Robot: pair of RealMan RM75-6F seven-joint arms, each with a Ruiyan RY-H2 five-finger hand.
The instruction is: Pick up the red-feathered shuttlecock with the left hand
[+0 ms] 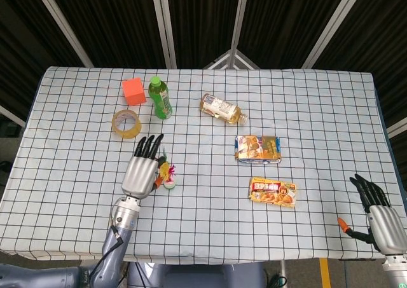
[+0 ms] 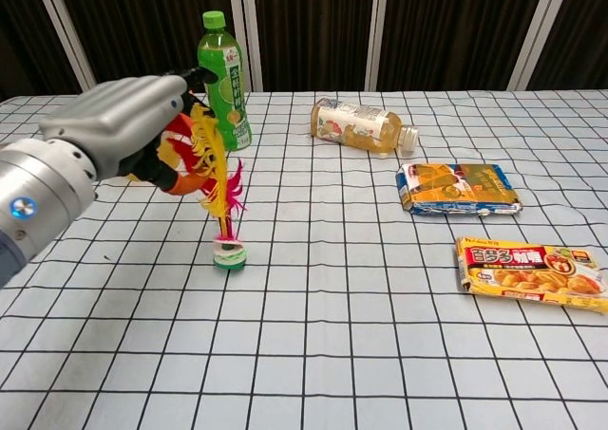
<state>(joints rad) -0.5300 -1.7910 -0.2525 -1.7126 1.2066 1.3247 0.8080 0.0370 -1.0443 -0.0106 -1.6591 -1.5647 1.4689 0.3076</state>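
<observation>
The red-feathered shuttlecock [image 2: 215, 179] hangs upright, base down, with red, yellow and magenta feathers on top. My left hand [image 2: 122, 126] grips the feathers from the left, fingers curled around them. Its small green-and-white base [image 2: 228, 255] is at or just above the tablecloth; I cannot tell which. In the head view the left hand [image 1: 141, 171] is left of centre with the shuttlecock [image 1: 166, 173] at its right side. My right hand [image 1: 382, 213] hovers above the table's front right corner, fingers stretched out, holding nothing.
A green bottle [image 2: 223, 69] stands behind the left hand beside an orange cube [image 1: 133, 91] and a tape roll [image 1: 126, 123]. A yellow bottle [image 2: 363, 126] lies at centre back. Two snack packs [image 2: 459, 187] [image 2: 532, 272] lie to the right.
</observation>
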